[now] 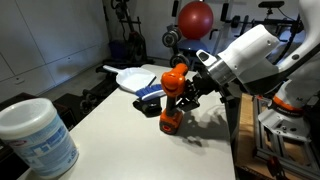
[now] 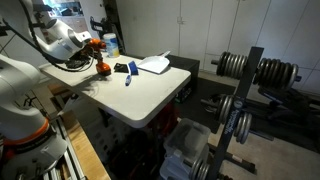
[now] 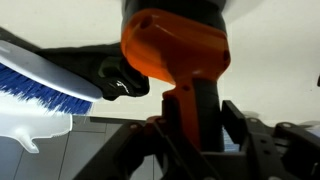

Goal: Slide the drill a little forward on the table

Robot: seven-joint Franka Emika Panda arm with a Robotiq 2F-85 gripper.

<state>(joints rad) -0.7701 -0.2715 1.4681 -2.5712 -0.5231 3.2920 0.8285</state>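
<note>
A white robot arm reaches over a pale table (image 1: 120, 145). Its gripper (image 1: 184, 96) is clamped around the handle of an orange drill (image 1: 172, 102), which stands upright on the table. Just behind the drill lie a blue brush (image 3: 40, 88) and a white dustpan (image 1: 130, 76). A white tub (image 1: 36, 136) sits in the foreground.

You have the drill (image 1: 172, 100) standing on the table (image 1: 120, 145), the brush (image 1: 150, 95) just beside it, and a tub (image 1: 35, 135) well apart at a corner.
</note>
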